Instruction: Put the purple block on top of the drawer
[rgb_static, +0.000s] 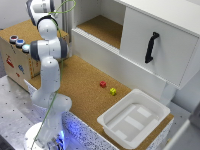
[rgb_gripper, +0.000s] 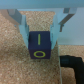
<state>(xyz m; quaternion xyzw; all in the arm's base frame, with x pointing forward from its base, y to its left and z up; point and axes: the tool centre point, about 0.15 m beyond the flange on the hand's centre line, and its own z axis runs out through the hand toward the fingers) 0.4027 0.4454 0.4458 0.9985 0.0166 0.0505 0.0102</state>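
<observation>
— Claw (rgb_gripper: 39, 37) fingers are seen pressed against both sides of the purple block (rgb_gripper: 39, 45), which is held between them. Why so high?

— Lifting is judged necessary, since the block must be set on the drawer (rgb_static: 26, 29), whose cork top lies under the claw in the wrist view.

— And the arm (rgb_static: 48, 55)?

— It is seen risen upright from its base, bent back over the drawer. A dark rounded thing (rgb_gripper: 72, 63) is seen beside the block.

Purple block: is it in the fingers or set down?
In the fingers: the purple block sits between both fingers, cork surface beneath; contact underneath cannot tell.
</observation>
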